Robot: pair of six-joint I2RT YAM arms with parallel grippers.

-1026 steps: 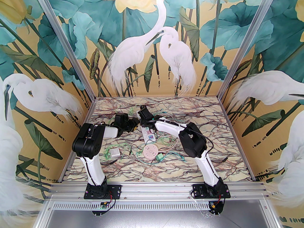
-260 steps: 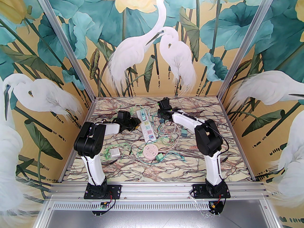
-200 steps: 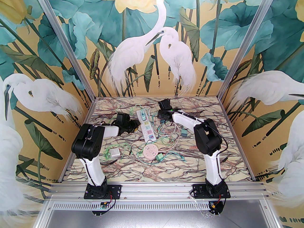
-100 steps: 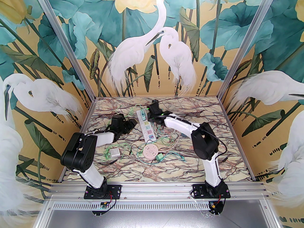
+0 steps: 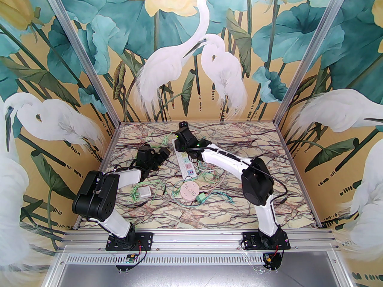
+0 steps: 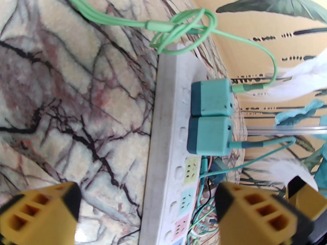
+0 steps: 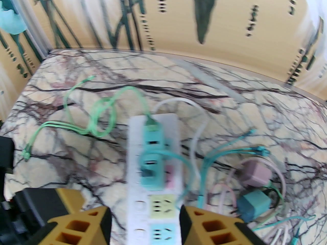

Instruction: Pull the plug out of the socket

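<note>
The power strip (image 6: 166, 136) is matt white plastic, its plugs (image 6: 210, 97) matt teal plastic, the tabletop (image 6: 63, 85) smooth.

left pincer (image 6: 147, 208) opened and drew back; right pincer (image 7: 145, 224) swung over the strip (image 7: 134, 159).

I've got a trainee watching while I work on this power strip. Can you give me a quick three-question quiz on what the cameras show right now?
1. In the left wrist view, how many teal plugs sit in the power strip? A) one B) two C) three
2. True or false: the left gripper is shut on a plug.
3. Fill in: the cable leaving the end plug is light ____.

Key: 1 B; 2 false; 3 green.
</note>
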